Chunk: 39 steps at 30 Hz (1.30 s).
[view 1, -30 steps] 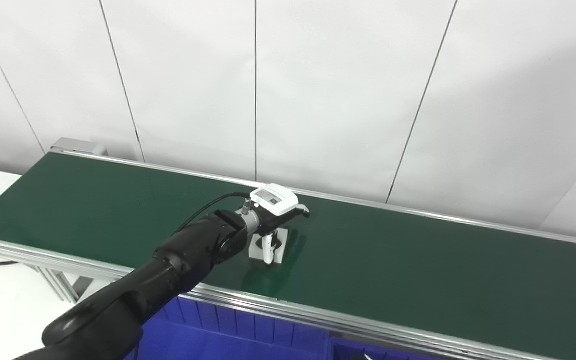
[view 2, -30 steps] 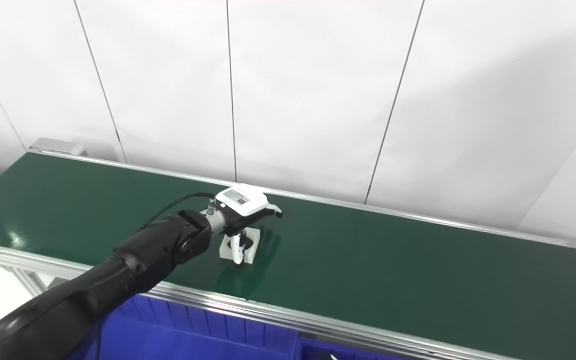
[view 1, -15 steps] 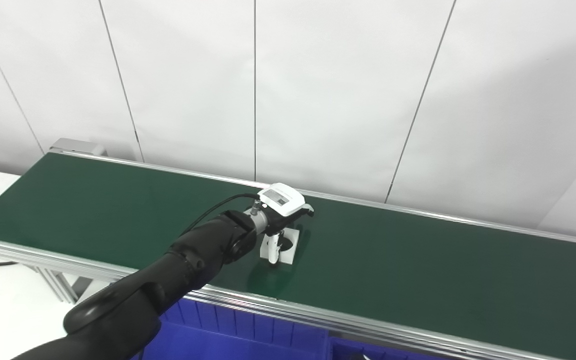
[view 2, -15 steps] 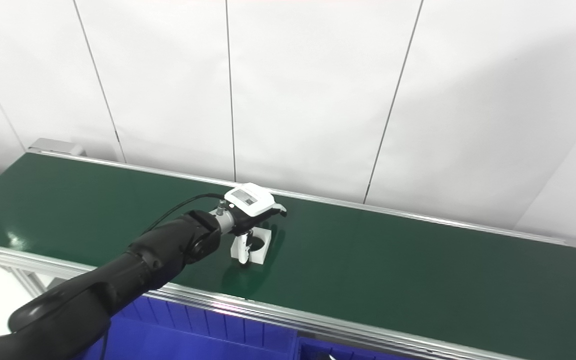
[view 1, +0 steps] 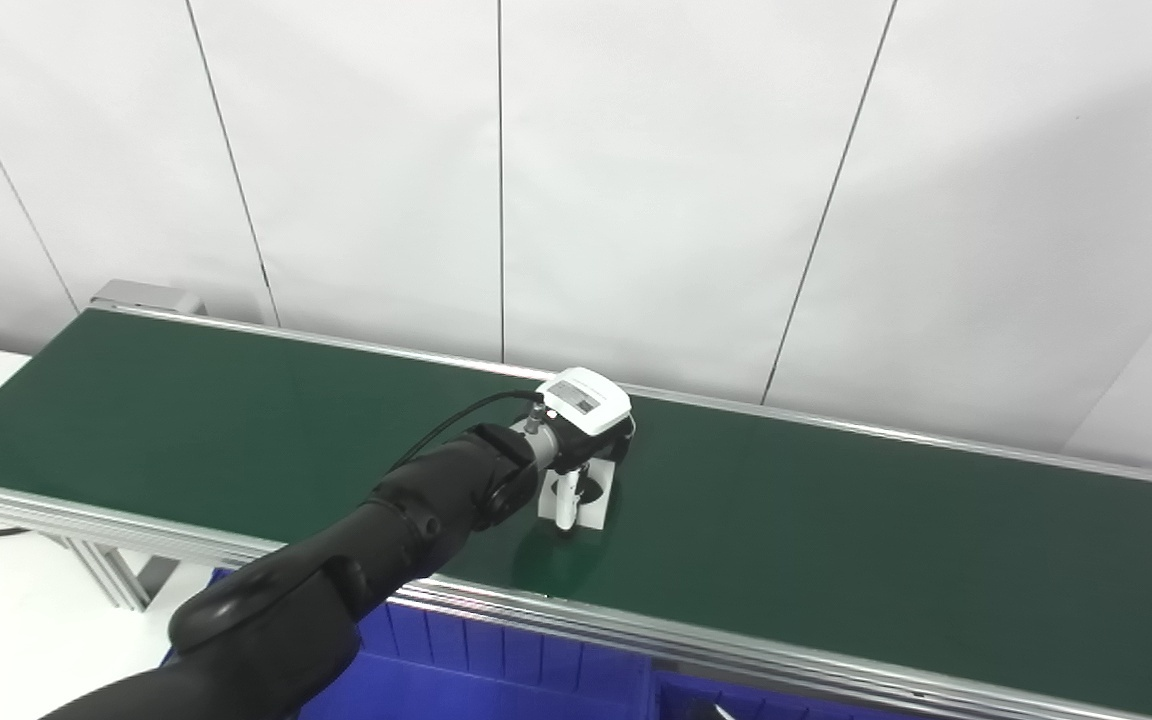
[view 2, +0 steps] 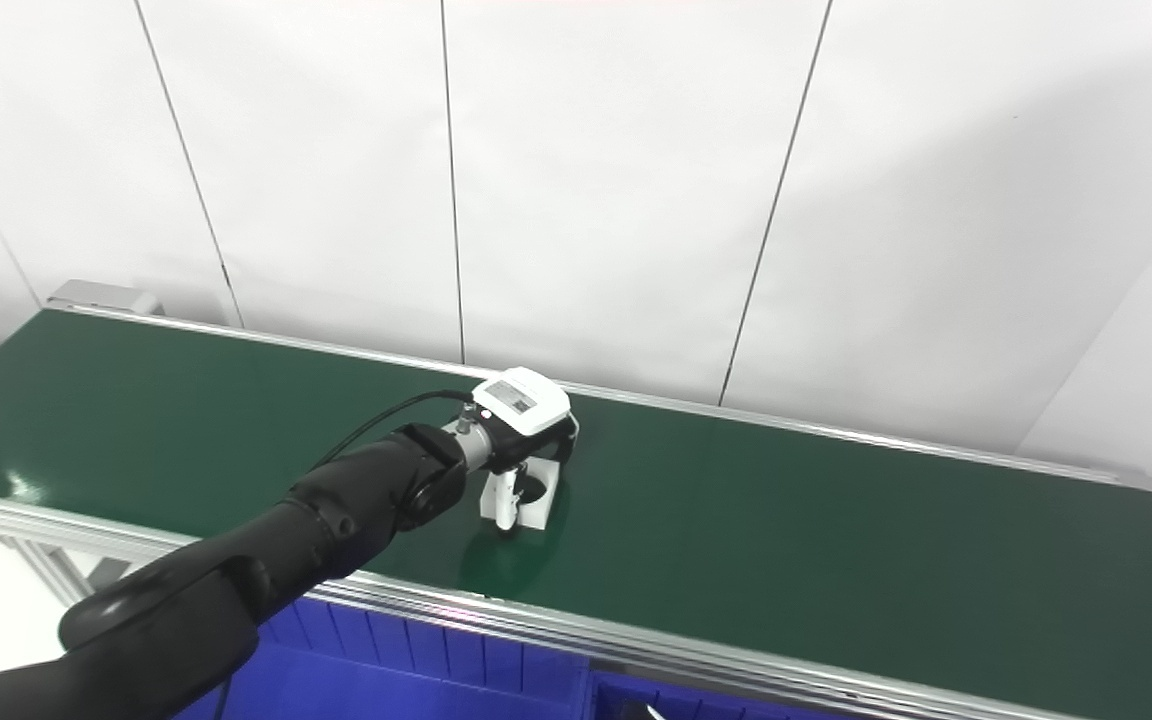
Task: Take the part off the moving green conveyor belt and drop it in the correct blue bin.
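- Part (view 1: 594, 492): small white block-shaped plastic piece with a dark round hole in its top face. It sits on the belt about midway across its width, left of the belt's centre along its length, directly under the left hand.
- Conveyor belt (view 1: 836, 540): long dark green flat belt with silver aluminium side rails, running from upper left to lower right in front of a white panelled wall (view 1: 636, 180).
- Left hand (view 1: 584, 430): white-backed palm with a small grey label, black fingers curled downward over the part. A white fingertip (view 1: 564, 508) reaches down at the part's near-left edge, touching or just beside it. Whether the fingers actually clasp the part cannot be told; the part appears to rest on the belt.
- Left arm (view 1: 386, 540): glossy black, coming in from the lower left, with a black cable (view 1: 456, 420) looping to the wrist.
- Blue bin (view 1: 496, 670): blue ribbed plastic container below the belt's near rail, only partly in view.
- Right hand: only a black-and-white tip in view at the bottom edge.
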{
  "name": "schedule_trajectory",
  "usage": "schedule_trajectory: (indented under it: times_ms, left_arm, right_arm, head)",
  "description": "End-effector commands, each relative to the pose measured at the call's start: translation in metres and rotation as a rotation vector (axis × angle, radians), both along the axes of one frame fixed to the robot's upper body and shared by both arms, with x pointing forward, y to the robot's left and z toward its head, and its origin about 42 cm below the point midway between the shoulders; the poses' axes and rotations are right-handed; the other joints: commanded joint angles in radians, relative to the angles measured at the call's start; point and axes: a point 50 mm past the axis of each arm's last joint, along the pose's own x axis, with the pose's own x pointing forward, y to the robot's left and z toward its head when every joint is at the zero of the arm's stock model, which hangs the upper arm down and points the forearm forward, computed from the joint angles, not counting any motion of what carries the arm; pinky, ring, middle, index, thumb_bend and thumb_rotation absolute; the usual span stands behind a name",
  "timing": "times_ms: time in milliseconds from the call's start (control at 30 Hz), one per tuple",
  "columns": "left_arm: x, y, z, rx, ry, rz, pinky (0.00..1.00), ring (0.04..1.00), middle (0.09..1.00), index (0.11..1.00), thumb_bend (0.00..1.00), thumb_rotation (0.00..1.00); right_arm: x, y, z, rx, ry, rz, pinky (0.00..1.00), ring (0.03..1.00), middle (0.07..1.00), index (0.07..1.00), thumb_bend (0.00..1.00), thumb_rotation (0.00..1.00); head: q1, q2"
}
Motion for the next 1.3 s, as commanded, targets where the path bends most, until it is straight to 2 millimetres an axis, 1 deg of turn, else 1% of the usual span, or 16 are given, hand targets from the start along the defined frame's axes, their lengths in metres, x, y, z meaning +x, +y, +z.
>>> schedule_trajectory:
  times_ms: [0,33,100,233,500,600,667,700,800,867,933,1033,1100,1167,1200,1267]
  left_arm:
    - [0.005,0.014,0.002,0.065,0.031,0.054,0.18,0.256,0.359,0.492,0.52,0.01]
    - [0.006,0.012,0.005,0.085,0.046,0.056,0.19,0.265,0.388,0.494,0.52,0.0]
    - [0.008,0.01,0.009,0.129,0.078,0.069,0.19,0.264,0.395,0.494,0.52,0.0]
    - [0.01,0.006,0.017,0.178,0.119,0.094,0.21,0.301,0.414,0.497,0.52,0.0]
    - [0.009,0.005,0.025,0.198,0.115,0.078,0.26,0.351,0.44,0.502,0.52,0.0]
    - [0.009,0.005,0.029,0.193,0.113,0.075,0.24,0.33,0.441,0.493,0.53,0.0]
    - [0.009,0.005,0.034,0.189,0.108,0.074,0.24,0.329,0.443,0.492,0.53,0.0]
    - [0.008,0.005,0.037,0.189,0.106,0.073,0.25,0.343,0.452,0.493,0.53,0.0]
    - [0.008,0.003,0.056,0.177,0.118,0.071,0.25,0.343,0.447,0.498,0.53,0.0]
    - [0.007,0.0,0.068,0.173,0.126,0.07,0.27,0.359,0.443,0.507,0.53,0.0]
    - [0.006,-0.002,0.082,0.166,0.127,0.065,0.32,0.415,0.457,0.508,0.53,0.0]
    - [0.004,-0.004,0.102,0.146,0.115,0.041,0.36,0.45,0.47,0.507,0.53,0.0]
    - [0.001,-0.003,0.115,0.127,0.114,0.031,0.4,0.486,0.522,0.466,0.52,0.0]
    - [-0.003,0.0,0.127,0.111,0.114,0.026,0.42,0.507,0.533,0.459,0.52,0.0]
    - [-0.005,0.002,0.132,0.108,0.113,0.026,0.44,0.527,0.514,0.471,0.52,0.0]
    - [-0.011,0.007,0.141,0.097,0.105,0.015,0.46,0.537,0.532,0.468,0.52,0.0]
  right_arm:
    - [0.006,0.007,0.01,0.031,-0.045,-0.001,0.87,0.877,0.862,0.861,0.86,1.0]
    - [0.007,0.007,0.01,0.031,-0.047,-0.001,0.87,0.875,0.861,0.861,0.86,1.0]
    - [0.007,0.008,0.011,0.031,-0.049,0.0,0.87,0.873,0.86,0.862,0.85,1.0]
    - [0.007,0.008,0.011,0.036,-0.046,-0.001,0.88,0.878,0.86,0.864,0.86,1.0]
    - [0.007,0.008,0.011,0.033,-0.05,-0.006,0.87,0.874,0.853,0.86,0.87,1.0]
    - [0.007,0.008,0.011,0.03,-0.053,-0.005,0.88,0.873,0.852,0.86,0.86,1.0]
    - [0.007,0.007,0.012,0.034,-0.053,-0.004,0.88,0.873,0.853,0.86,0.86,1.0]
    - [0.007,0.007,0.012,0.036,-0.053,-0.004,0.87,0.873,0.853,0.861,0.86,1.0]
    - [0.007,0.004,0.012,0.025,-0.056,-0.003,0.87,0.87,0.853,0.862,0.86,1.0]
    - [0.008,0.002,0.011,0.021,-0.053,-0.003,0.87,0.869,0.852,0.862,0.86,1.0]
    - [0.009,0.0,0.01,0.021,-0.048,-0.002,0.87,0.87,0.852,0.863,0.86,1.0]
    - [0.011,-0.003,0.01,0.03,-0.045,0.0,0.87,0.872,0.854,0.865,0.86,1.0]
    - [0.012,-0.004,0.011,0.032,-0.045,0.001,0.87,0.881,0.859,0.869,0.88,1.0]
    - [0.013,-0.006,0.011,0.032,-0.044,0.004,0.87,0.884,0.861,0.871,0.87,1.0]
    - [0.014,-0.007,0.011,0.03,-0.044,0.005,0.87,0.888,0.864,0.873,0.87,1.0]
    - [0.014,-0.009,0.011,0.023,-0.046,0.005,0.88,0.891,0.867,0.872,0.87,1.0]
  head:
    - [0.001,0.002]
    - [0.001,0.004]
    - [0.001,0.004]
    - [0.0,0.008]
    - [0.001,0.011]
    - [0.005,0.014]
    - [0.012,0.016]
    - [0.013,0.016]
    - [0.031,0.017]
    - [0.044,0.018]
    - [0.055,0.018]
    - [0.074,0.02]
    - [0.082,0.024]
    - [0.09,0.027]
    - [0.09,0.027]
    - [0.093,0.03]
